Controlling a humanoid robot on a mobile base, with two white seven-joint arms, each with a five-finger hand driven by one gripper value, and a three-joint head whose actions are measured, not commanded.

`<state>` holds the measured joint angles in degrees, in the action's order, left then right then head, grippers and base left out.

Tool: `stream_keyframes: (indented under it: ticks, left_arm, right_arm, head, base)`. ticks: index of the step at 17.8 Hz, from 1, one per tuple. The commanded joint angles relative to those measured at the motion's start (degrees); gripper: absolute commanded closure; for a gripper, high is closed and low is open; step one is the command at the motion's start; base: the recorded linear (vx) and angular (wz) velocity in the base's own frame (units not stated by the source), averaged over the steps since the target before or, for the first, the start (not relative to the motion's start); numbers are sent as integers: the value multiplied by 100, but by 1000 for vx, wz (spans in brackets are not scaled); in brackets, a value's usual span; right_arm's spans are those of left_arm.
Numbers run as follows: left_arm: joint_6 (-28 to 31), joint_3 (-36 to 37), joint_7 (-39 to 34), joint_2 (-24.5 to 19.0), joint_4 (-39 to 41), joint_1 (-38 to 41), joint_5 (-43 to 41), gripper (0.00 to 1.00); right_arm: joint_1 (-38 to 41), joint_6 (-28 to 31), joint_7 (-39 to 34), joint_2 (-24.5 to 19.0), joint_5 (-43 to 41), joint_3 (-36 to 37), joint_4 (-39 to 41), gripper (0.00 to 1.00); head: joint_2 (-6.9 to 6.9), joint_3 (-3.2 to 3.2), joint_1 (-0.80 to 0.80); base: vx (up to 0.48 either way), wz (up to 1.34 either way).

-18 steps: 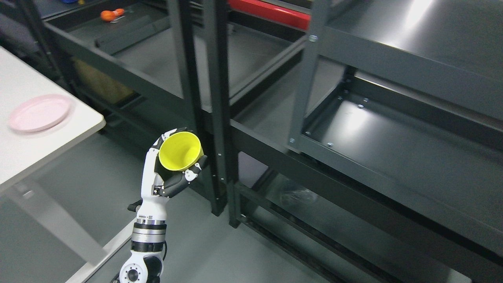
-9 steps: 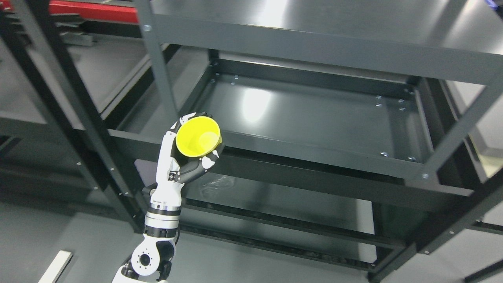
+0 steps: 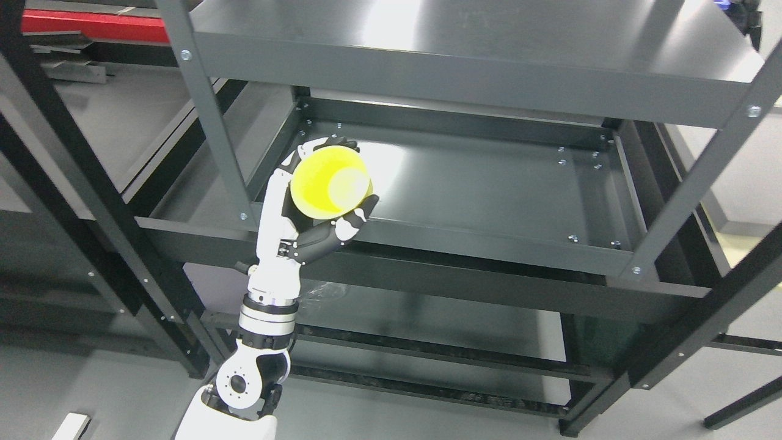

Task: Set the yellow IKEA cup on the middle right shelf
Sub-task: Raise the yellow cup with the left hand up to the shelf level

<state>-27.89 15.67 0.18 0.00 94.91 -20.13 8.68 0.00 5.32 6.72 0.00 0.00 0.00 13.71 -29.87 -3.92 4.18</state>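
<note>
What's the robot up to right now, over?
Left robot hand gripping yellow cup. Cup over middle shelf, not set down. Nothing blocking.

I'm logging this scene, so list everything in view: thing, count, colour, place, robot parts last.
yellow cup: one, yellow, held at the left front of the middle shelf, mouth toward the camera.
middle shelf: one, dark grey, centre, bare around the cup.
top shelf: one, dark grey, above it.
lower shelf: one, dark grey, below.
neighbouring rack: one, black, left.
red bar: one, red, upper left.
white piece: one, white, floor at lower left.
left robot hand: one, white and black, fingers wrapped around the cup, arm rising from the bottom left.
</note>
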Motion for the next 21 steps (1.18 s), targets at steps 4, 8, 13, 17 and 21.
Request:
stream_keyframes:
  ticks: [4, 8, 13, 17, 21]
  left_arm:
    - [-198, 911, 17, -100, 687, -439, -16, 98]
    - [-331, 1227, 34, -100, 687, -991, -16, 98]
    - [-279, 1254, -27, -100, 643, -2256, -7, 98]
    - [326, 1202, -281, -100, 485, -3119, 186, 98]
    - [2264, 930, -1482, -100, 432, -3804, 721, 98]
  right_arm:
    - [79, 4, -4, 100, -141, -97, 0, 1]
    - [79, 4, -4, 100, -141, -97, 0, 1]
    - [79, 4, -4, 100, -141, -97, 0, 1]
    - [79, 4, -4, 100, -141, -97, 0, 1]
    - [79, 4, -4, 100, -141, -97, 0, 1]
  head:
    - [0, 0, 0]
    - [0, 0, 0]
    - [0, 0, 0]
    - [1, 0, 0]
    - [1, 0, 0]
  base:
    - [9, -133]
    - [-4, 30]
    - [6, 32]
    - [23, -67]
    - [37, -78]
